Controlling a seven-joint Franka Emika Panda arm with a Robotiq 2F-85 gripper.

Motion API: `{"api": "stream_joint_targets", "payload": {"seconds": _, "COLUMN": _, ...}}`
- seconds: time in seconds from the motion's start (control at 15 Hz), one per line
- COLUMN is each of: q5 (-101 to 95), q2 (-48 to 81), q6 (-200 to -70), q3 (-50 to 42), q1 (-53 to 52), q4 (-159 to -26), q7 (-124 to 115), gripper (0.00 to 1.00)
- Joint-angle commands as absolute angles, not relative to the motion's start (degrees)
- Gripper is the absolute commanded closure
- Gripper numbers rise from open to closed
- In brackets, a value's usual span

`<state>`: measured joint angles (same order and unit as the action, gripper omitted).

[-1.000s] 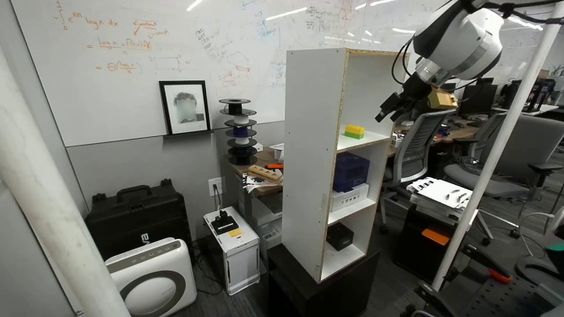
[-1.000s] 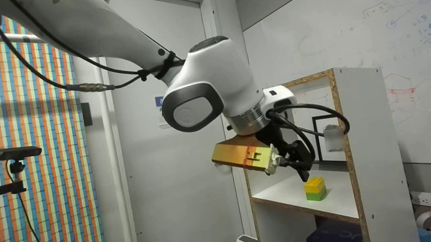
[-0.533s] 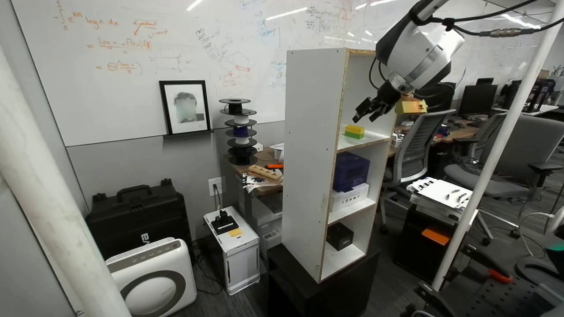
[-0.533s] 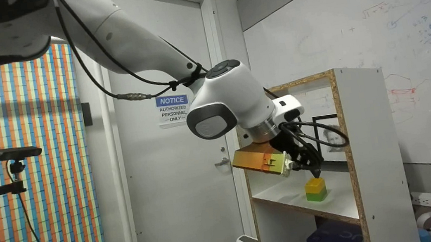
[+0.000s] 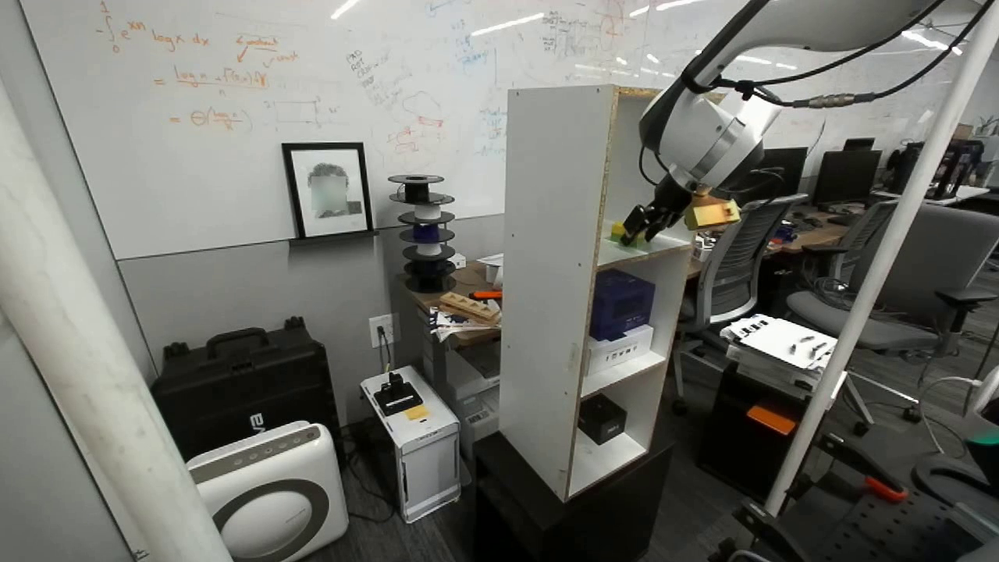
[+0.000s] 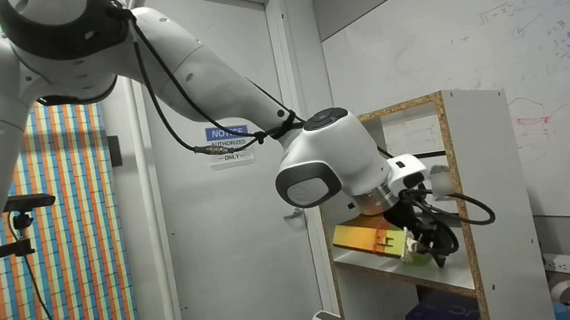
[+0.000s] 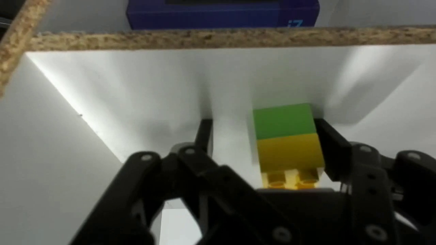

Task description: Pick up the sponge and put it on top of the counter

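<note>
By my reckoning the reach is done and the closing has begun; still left are the rest of the closing, the lift and the placing. The claw (image 7: 263, 124) is spread wide inside the top compartment of the counter (image 5: 552, 265), holding nothing, its fingers (image 7: 335, 149) on either side of the sponge (image 7: 289, 143) — a studded block, yellow over green, upright on the compartment floor. In the wrist view the left finger is well apart from it, and the right one is so close along its side that I can't tell whether they touch. The left finger should therefore have most of the gap to cross, and the sponge, once grasped, would need to come out past the front edge before rising, as a board spans above the compartment. Lower down, in an exterior view, the middle compartment holds a dark blue box (image 5: 622, 304) resting on a white box (image 5: 620, 353) — and the bottom compartment holds a black box (image 5: 601, 419), partly hidden by the left wall. The counter itself stands on a black base (image 5: 585, 531).
</note>
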<state>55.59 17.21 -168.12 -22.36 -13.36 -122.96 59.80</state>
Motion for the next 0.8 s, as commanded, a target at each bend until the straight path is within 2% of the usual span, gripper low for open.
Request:
{"api": "stream_joint_targets", "payload": {"seconds": 0.0, "q5": 55.5, "q2": 18.0, "q6": -167.8, "q3": -22.4, "q1": -13.0, "q4": -120.7, "q7": 59.6, "gripper": 0.57}}
{"api": "stream_joint_targets", "payload": {"seconds": 0.27, "q5": 54.9, "q2": 14.7, "q6": -168.7, "q3": -23.3, "q1": -14.0, "q4": -123.2, "q7": 58.3, "gripper": 0.88}}
{"api": "stream_joint_targets", "payload": {"seconds": 0.33, "q5": 53.9, "q2": 13.2, "q6": -169.8, "q3": -24.1, "q1": -14.9, "q4": -125.1, "q7": 56.8, "gripper": 0.83}}
{"api": "stream_joint_targets", "payload": {"seconds": 0.4, "q5": 52.5, "q2": 11.3, "q6": -171.2, "q3": -25.2, "q1": -16.1, "q4": -127.4, "q7": 54.9, "gripper": 0.83}}
{"api": "stream_joint_targets", "payload": {"seconds": 0.47, "q5": 44.8, "q2": 7.5, "q6": -174.5, "q3": -18.0, "q1": -9.3, "q4": -131.3, "q7": 48.9, "gripper": 0.83}}
{"api": "stream_joint_targets", "payload": {"seconds": 0.53, "q5": 41.2, "q2": 5.4, "q6": -176.1, "q3": -18.0, "q1": -9.0, "q4": -134.2, "q7": 46.0, "gripper": 0.83}}
{"api": "stream_joint_targets", "payload": {"seconds": 0.6, "q5": 40.1, "q2": 3.5, "q6": -176.7, "q3": -26.2, "q1": -16.8, "q4": -137.5, "q7": 44.2, "gripper": 0.83}}
{"api": "stream_joint_targets", "payload": {"seconds": 0.73, "q5": 31.7, "q2": 0.0, "q6": -178.5, "q3": -29.2, "q1": -18.0, "q4": -143.1, "q7": 37.5, "gripper": 0.83}}
